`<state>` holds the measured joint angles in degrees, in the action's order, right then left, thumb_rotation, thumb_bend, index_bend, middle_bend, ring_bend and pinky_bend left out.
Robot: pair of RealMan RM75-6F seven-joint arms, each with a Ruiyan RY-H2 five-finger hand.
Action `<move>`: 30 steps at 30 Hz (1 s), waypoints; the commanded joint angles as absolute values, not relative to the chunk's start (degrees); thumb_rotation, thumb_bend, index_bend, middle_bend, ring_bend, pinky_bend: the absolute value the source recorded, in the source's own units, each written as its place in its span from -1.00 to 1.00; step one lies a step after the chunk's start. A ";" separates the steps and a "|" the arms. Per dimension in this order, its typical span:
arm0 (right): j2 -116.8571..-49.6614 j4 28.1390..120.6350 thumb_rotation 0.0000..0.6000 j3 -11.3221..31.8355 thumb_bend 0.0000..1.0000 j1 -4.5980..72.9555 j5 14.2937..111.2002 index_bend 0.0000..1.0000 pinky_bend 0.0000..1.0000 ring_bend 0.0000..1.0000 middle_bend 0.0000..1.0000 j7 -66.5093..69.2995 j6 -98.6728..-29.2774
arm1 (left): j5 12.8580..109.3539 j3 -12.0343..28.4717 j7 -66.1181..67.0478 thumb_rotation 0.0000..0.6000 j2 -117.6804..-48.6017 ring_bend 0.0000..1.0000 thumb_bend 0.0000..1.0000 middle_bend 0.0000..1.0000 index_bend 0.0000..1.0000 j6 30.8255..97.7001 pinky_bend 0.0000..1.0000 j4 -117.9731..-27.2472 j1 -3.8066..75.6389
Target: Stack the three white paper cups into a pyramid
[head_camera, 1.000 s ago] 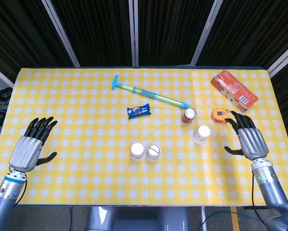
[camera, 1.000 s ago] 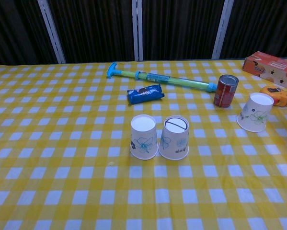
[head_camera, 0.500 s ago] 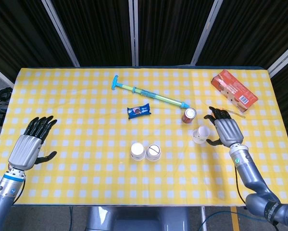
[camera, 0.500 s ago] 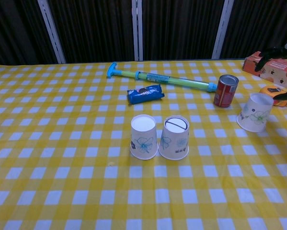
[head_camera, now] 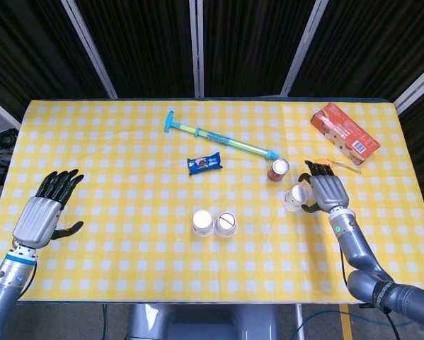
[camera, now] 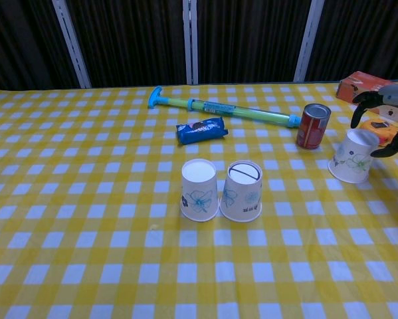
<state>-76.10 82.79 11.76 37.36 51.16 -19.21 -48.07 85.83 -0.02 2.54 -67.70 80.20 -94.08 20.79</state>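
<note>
A checkered table [head_camera: 112,142] holds three cups [camera: 200,189], can [camera: 313,125], pump [camera: 228,107], box [head_camera: 344,132].

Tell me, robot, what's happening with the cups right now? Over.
Right robot hand open beside the lone cup, not gripping. Left robot hand open, idle. Two cups side by side at centre. Red can close by.

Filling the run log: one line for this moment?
right hand: open, at lone cup, no grip | left hand: open, idle | cup pair: side by side
</note>
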 commanded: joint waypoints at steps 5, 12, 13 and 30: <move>-76.47 82.45 1.00 11.49 -0.69 37.55 51.12 -0.24 -1.00 -1.00 -1.00 -18.66 -48.55 | 85.98 0.48 2.40 1.00 -67.72 -1.00 -0.58 -1.00 -0.95 79.77 -1.00 -94.01 20.57; -76.68 83.33 1.00 11.41 -0.58 37.34 53.22 0.02 -1.00 -1.00 -0.88 -17.04 -50.19 | 86.20 0.93 2.09 1.00 -67.61 -1.00 -0.58 -1.00 -0.95 79.33 -1.00 -93.91 20.25; -76.34 84.18 1.00 11.46 -0.58 37.16 53.86 0.03 -1.00 -1.00 -0.87 -17.01 -51.06 | 86.27 0.97 2.07 1.00 -67.58 -1.00 -0.58 -1.00 -0.95 79.31 -1.00 -93.92 20.18; -63.17 110.36 1.00 13.53 -0.58 33.44 65.61 0.04 -1.00 -1.00 -0.86 -20.70 -65.48 | 87.77 1.53 1.24 1.00 -67.00 -1.00 -0.58 -1.00 -0.95 79.67 -1.00 -94.24 19.15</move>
